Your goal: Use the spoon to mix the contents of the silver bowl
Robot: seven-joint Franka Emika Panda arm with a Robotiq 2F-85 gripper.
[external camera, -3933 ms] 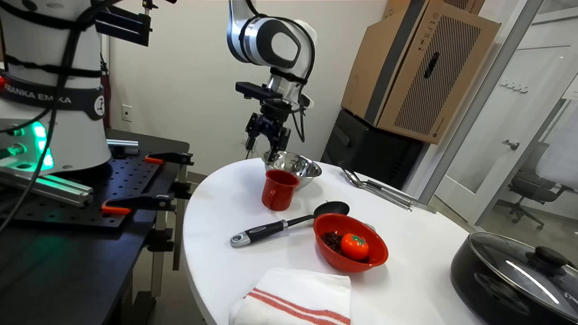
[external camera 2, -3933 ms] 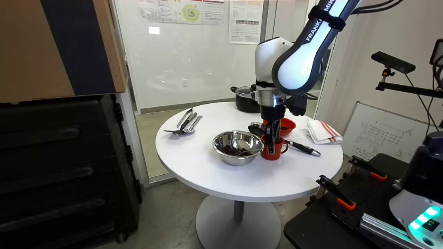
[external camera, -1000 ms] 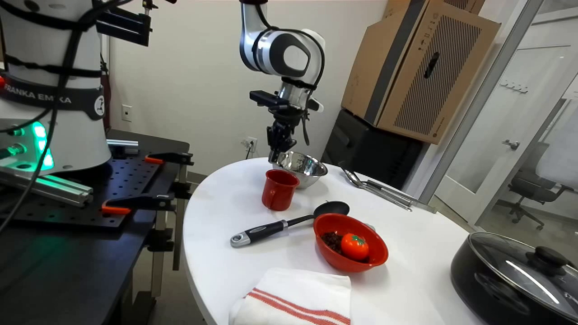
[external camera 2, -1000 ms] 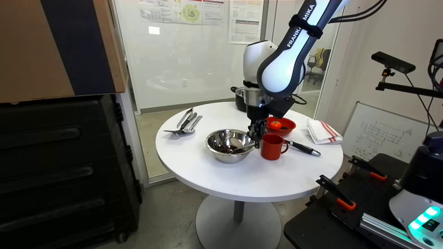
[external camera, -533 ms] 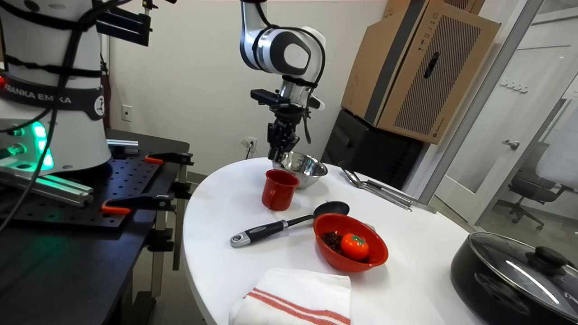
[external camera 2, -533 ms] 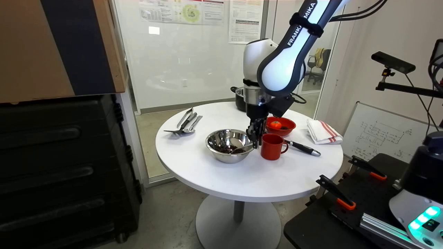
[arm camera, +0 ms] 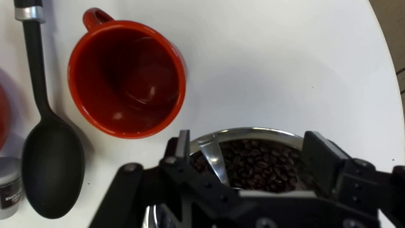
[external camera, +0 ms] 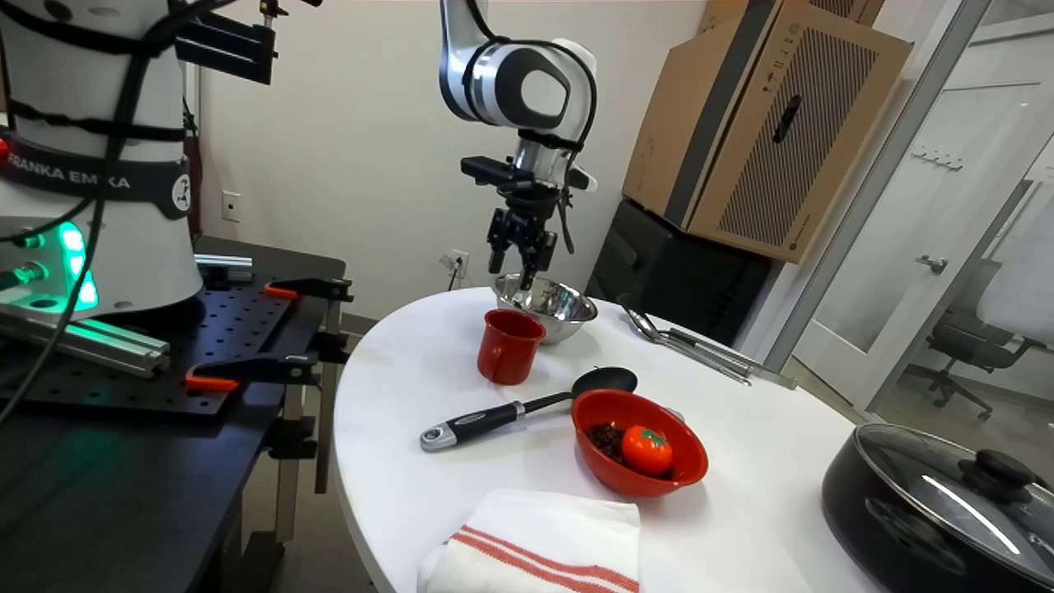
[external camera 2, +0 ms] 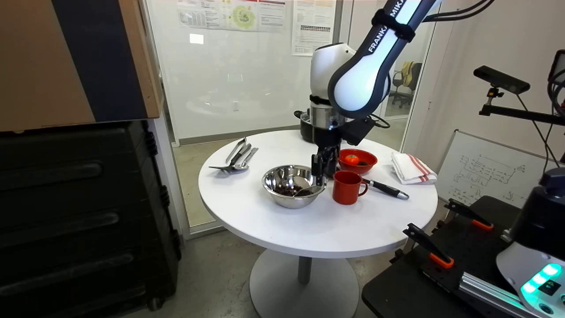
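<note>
The silver bowl (external camera 2: 287, 201) stands on the table with dark beans inside; it also shows in an exterior view (external camera: 568, 306) and the wrist view (arm camera: 262, 130). The slim silver spoon (external camera 2: 310, 188) leans in it, its tip in the beans and its handle at the rim near the red cup. In the wrist view the spoon's handle (arm camera: 215, 158) lies between my fingers, nearer the left finger, with gaps on both sides. My gripper (arm camera: 246, 142) is open and empty over the bowl, as both exterior views show (external camera: 511, 276) (external camera 2: 324, 177). My gripper hides the spoon's lower part in the wrist view.
The red cup (arm camera: 126, 79) stands close beside the bowl. The black-handled spoon (arm camera: 52, 167) lies beyond it, near the red bowl (external camera: 638, 486) with a tomato. Metal utensils (external camera 2: 238, 157), a black pot (external camera: 914, 502) and a towel (external camera: 535, 539) are also on the table.
My gripper was open 3.9 s ago, shut at the spoon handle about 1 s ago, and is open now, slightly higher. The bowl shifted away from the cup before 1.0 s ago.
</note>
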